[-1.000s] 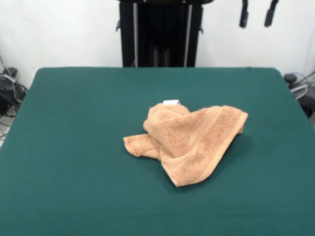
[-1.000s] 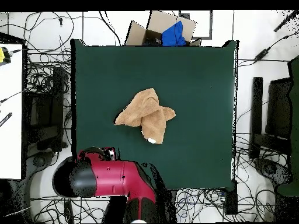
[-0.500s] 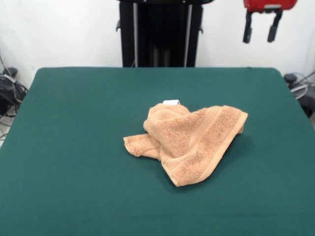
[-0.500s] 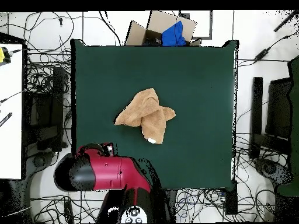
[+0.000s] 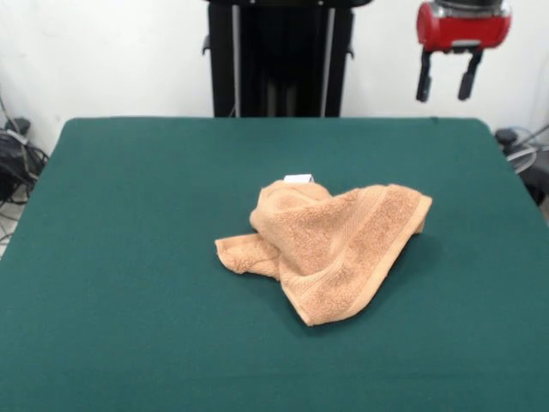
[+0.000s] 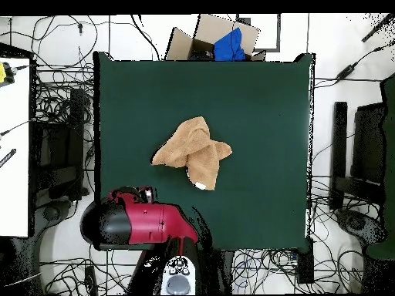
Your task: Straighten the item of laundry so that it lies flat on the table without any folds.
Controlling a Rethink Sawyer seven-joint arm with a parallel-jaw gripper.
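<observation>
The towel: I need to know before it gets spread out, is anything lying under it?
The orange towel lies crumpled and folded over itself on the green table. Only bare cloth shows around it; whatever its folds cover cannot be seen.

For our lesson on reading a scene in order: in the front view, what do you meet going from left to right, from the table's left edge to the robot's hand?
Bare green table → crumpled orange towel, its white tag at its upper left → hand, open, hanging above the table's far right corner.
</observation>
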